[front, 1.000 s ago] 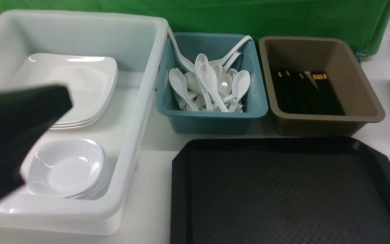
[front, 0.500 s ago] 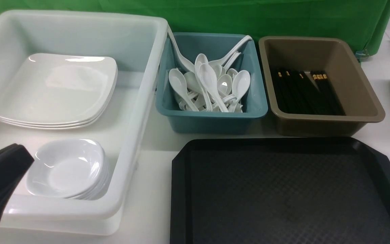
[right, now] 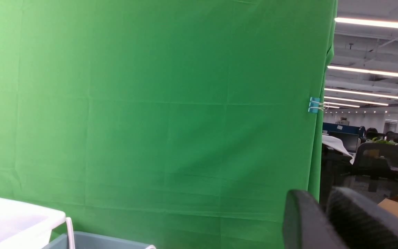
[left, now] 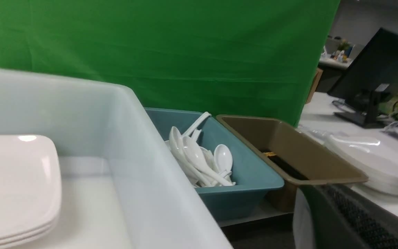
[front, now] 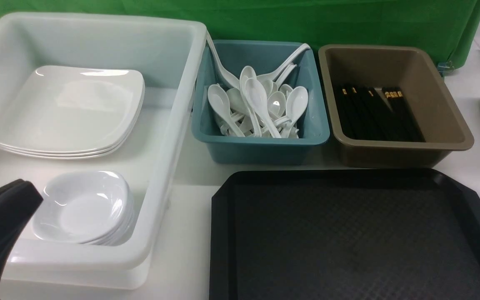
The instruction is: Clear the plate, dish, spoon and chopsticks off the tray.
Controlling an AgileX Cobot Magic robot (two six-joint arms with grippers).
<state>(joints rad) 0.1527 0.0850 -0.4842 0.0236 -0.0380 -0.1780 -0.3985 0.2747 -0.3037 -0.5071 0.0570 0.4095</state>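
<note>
Tray [front: 348, 237]: black, textured, raised rim, clipped corners; sits on the desk [front: 190, 233] nearest the robot; nothing visible on it, so the clearing looks complete.
Plate [front: 69, 110]: top of a stack in the far part of the white tub [front: 169, 137]. Judged stiff, glossy and slippery, breakable if dropped; best taken by the upturned rim.
Small dishes [front: 83, 208]: stacked in the near part of the same tub; deep walls offer an edge grip.
Spoon: cannot single one out; heap of white spoons [front: 261, 108] in the teal bin [front: 265, 146]. Likely light and slick; handle is the hold.
Chopsticks [front: 375, 112]: black bundle in the brown tub [front: 402, 146]. Thin, light, prone to rolling; pinch mid-length.
Left gripper [front: 2, 225]: jaws closed, empty, near corner of the white tub.
Right gripper [right: 337, 221]: only in its wrist view; jaw state cannot be told.
</note>
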